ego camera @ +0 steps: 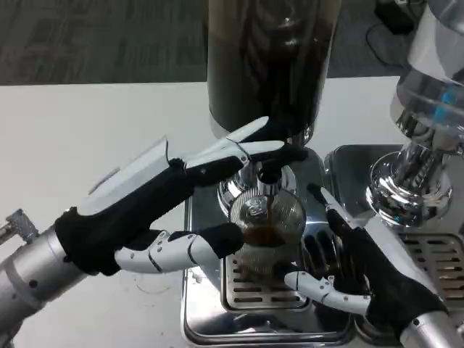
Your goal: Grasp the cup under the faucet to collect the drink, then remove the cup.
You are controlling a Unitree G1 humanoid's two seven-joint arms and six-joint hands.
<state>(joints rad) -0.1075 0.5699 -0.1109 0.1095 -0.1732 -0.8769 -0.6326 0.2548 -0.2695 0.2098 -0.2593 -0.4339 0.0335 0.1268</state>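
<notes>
A clear cup [270, 235] stands on the drip grille [250, 290] under the faucet [267, 172] of a dark drink tank [264, 58]. A thin dark stream falls into the cup, and brown drink lies in its lower part. My right hand [359, 264] is open around the cup from the right, thumb low in front and fingers behind it. My left hand [156, 206] reaches in from the left with its long fingers [243, 151] stretched out and resting on the faucet lever. Its thumb [192, 248] points at the cup's left side; I cannot tell if it touches.
A second dispenser with a clear tank [435, 80] and chrome base [402, 188] stands at the right, close to my right forearm. The steel drip tray [217, 330] rims the grille. Bare white table [80, 138] spreads to the left.
</notes>
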